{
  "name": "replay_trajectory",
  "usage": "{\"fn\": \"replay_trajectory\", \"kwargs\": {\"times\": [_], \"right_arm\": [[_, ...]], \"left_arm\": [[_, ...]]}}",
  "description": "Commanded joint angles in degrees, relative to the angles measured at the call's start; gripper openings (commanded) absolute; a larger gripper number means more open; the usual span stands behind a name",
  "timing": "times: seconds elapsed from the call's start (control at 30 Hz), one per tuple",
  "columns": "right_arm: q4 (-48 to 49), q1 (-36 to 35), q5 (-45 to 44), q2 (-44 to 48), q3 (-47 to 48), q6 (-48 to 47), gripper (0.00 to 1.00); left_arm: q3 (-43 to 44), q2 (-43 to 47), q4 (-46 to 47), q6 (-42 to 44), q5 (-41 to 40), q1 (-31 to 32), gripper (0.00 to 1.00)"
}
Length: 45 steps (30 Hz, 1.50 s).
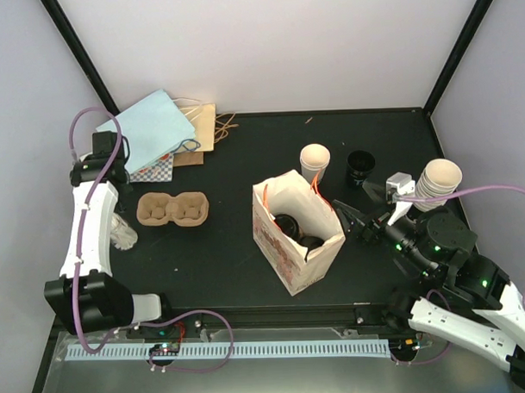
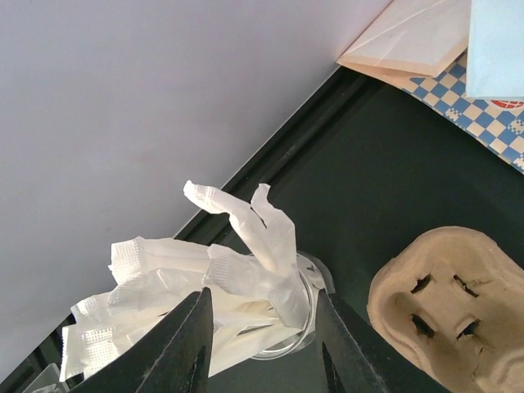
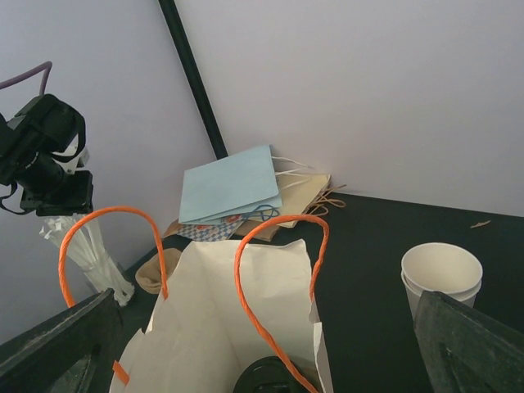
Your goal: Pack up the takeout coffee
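Note:
The printed cream paper bag [image 1: 294,238] with orange handles [image 3: 274,270] stands open in the middle of the table. Two black lids of takeout coffee [image 1: 288,223] show inside it, one also in the right wrist view [image 3: 274,378]; the cup bodies are hidden. My right gripper [image 1: 356,209] hangs wide open just right of the bag's mouth, nothing between its fingers [image 3: 61,344]. At the far left my left gripper [image 2: 262,299] is closing its jaws on white wrapped packets [image 2: 246,262] sticking out of a clear glass [image 1: 123,234].
A brown pulp cup tray [image 1: 172,208] lies right of the glass, empty. Flat paper bags [image 1: 157,131] are piled at the back left. Lidless white cups [image 1: 315,160], a stack of black lids [image 1: 361,165] and another cup stack [image 1: 439,180] stand right of the bag.

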<state>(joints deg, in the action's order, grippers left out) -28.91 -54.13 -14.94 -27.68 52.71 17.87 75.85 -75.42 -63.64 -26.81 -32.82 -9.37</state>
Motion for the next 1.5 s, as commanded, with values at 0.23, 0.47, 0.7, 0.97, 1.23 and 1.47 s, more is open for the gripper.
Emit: {"fn": "replay_trajectory", "kwargs": {"times": [0.23,0.47,0.7,0.97,1.23,1.47], "right_arm": [[0.79,-0.10,-0.59,0.60,-0.34,-1.10,1.00],[0.96,-0.09,0.06,0.36,-0.50,-0.39,1.00],[0.91,-0.10,0.35,0.38,-0.46,-0.10,1.00],[0.69,-0.10,0.52,0.00,-0.50,-0.07,1.00],[0.58,-0.10,1.07,-0.76,0.12,-0.16,1.00],[-0.08,-0.10,1.11,-1.61,1.48,0.14,1.00]], "left_arm": [[0.59,-1.61,1.12,0.39,0.65,-1.26,0.36],[3.67,-5.21,-0.28,0.57,2.95,-1.40,0.30],[5.19,-6.42,-2.33,-0.30,2.43,-1.45,0.14],[5.60,-3.30,-3.84,0.50,2.08,-1.40,0.07],[8.76,1.15,-7.38,1.14,2.88,-1.29,0.06],[13.83,5.96,-8.40,2.73,6.41,-1.24,0.04]]}}
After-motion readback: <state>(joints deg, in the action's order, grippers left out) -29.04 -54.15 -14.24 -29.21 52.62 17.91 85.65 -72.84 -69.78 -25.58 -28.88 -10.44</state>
